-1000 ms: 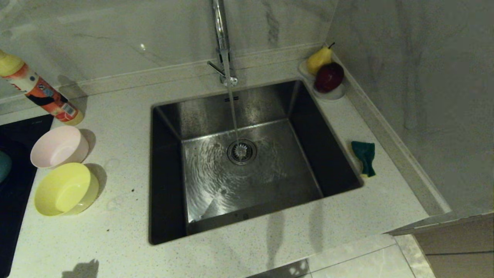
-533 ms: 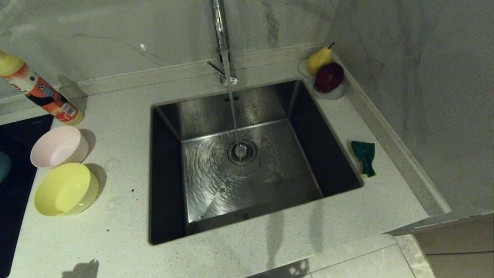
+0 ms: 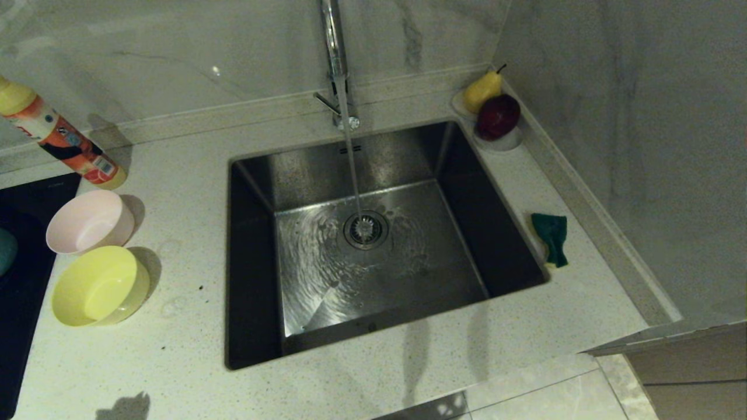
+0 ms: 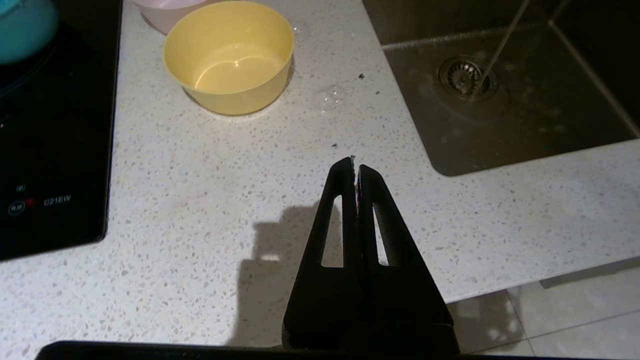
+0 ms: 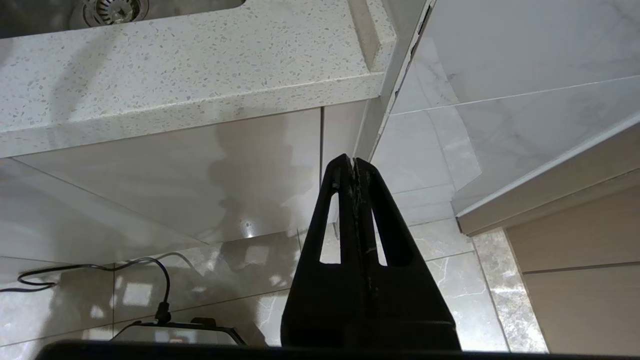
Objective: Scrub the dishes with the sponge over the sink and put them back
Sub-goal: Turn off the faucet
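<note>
Water runs from the faucet (image 3: 334,64) straight onto the drain strainer (image 3: 366,228) of the sink (image 3: 251,262) in my head view, and neither arm shows there. I count the dishes on the counter (image 3: 175,350) left of the basin: the pink bowl (image 3: 87,221) and, just in front of it, the yellow bowl (image 3: 99,286), both upright. A sliver of teal at the frame's left edge, over the black cooktop (image 3: 23,274), may be the blue bowl (image 3: 4,251), but I cannot tell from so little. The sponge (image 3: 551,238) lies on the counter just right of the basin, green face up. A spray bottle (image 3: 58,140) stands at the back left and a small dish of fruit (image 3: 493,116) in the back right corner.

From the left wrist view, my left gripper (image 4: 356,162) hangs over bare counter near its front edge, fingers pressed together and empty, with the yellow bowl ahead of it and well apart.

From the right wrist view, my right gripper (image 5: 350,162) is likewise closed on nothing, low in front of the counter's edge, pointing at the cabinet face and floor tiles.

I judge that some scrubbing has begun; this is not the very start. My next move calls for parting the fingers and reaching, likely the right arm to the sponge and the left to a bowl.
</note>
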### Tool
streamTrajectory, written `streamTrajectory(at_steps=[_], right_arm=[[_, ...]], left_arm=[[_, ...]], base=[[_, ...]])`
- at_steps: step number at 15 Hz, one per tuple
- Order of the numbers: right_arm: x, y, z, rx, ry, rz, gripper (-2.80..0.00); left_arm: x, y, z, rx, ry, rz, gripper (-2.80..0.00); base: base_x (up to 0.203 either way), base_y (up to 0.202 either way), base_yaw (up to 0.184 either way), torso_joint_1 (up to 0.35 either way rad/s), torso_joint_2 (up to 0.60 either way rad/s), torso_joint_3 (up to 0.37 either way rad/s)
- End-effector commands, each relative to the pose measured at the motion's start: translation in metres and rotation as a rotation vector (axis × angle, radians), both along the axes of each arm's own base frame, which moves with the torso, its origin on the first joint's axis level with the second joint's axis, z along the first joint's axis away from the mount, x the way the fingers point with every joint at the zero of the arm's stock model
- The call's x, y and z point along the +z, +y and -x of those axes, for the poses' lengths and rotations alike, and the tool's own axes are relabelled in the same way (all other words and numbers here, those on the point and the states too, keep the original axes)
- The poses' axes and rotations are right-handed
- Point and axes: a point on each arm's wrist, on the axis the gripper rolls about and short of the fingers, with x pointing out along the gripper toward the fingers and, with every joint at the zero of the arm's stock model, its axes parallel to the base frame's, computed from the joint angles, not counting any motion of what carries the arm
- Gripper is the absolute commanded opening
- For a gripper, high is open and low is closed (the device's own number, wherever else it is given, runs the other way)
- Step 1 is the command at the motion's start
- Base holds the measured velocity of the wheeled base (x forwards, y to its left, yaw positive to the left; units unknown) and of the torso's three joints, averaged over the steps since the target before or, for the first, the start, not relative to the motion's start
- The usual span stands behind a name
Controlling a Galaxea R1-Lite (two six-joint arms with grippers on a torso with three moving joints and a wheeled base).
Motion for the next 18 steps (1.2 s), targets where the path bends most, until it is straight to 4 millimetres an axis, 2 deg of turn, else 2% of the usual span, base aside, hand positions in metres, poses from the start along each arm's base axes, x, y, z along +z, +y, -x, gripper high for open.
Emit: streamTrajectory(at_steps=[1, 7, 8, 10, 12, 13, 15, 16, 18], right_arm=[[0.0, 0.0, 0.0, 0.001, 0.001, -0.001, -2.8], [0.0, 0.0, 0.0, 0.001, 0.0, -0.001, -2.8], [0.0, 0.0, 0.0, 0.001, 0.0, -0.001, -2.8], [0.0, 0.0, 0.0, 0.001, 0.0, -0.001, -2.8], [0.0, 0.0, 0.0, 0.001, 0.0, -0.001, -2.8], [0.0, 0.0, 0.0, 0.001, 0.002, -0.001, -2.8], [0.0, 0.0, 0.0, 0.001, 0.001, -0.001, -2.8], [0.0, 0.0, 0.0, 0.001, 0.001, -0.001, -2.8], [0.0, 0.0, 0.0, 0.001, 0.0, -0.001, -2.8]], left_arm=[[-0.011, 0.0, -0.003, -0.002, 0.042, -0.013, -2.8], [-0.011, 0.0, -0.003, 0.0, 0.036, -0.02, -2.8], [-0.003, 0.0, -0.001, -0.004, 0.01, -0.016, -2.8], [0.036, 0.0, 0.012, -0.028, -0.069, -0.013, -2.8], [0.089, -0.001, 0.021, -0.085, -0.107, -0.014, -2.8], [0.11, -0.002, 0.013, -0.105, -0.073, -0.004, -2.8], [0.162, -0.004, -0.02, -0.144, 0.013, 0.046, -2.8], [0.183, -0.005, -0.042, -0.169, 0.057, 0.072, -2.8], [0.217, -0.007, -0.101, -0.221, 0.161, 0.147, -2.8]], base=[[0.0, 0.0, 0.0, 0.0, 0.0, 0.0], [0.0, 0.0, 0.0, 0.0, 0.0, 0.0], [0.0, 0.0, 0.0, 0.0, 0.0, 0.0], [0.0, 0.0, 0.0, 0.0, 0.0, 0.0], [0.0, 0.0, 0.0, 0.0, 0.0, 0.0], [0.0, 0.0, 0.0, 0.0, 0.0, 0.0], [0.0, 0.0, 0.0, 0.0, 0.0, 0.0], [0.0, 0.0, 0.0, 0.0, 0.0, 0.0], [0.0, 0.0, 0.0, 0.0, 0.0, 0.0]])
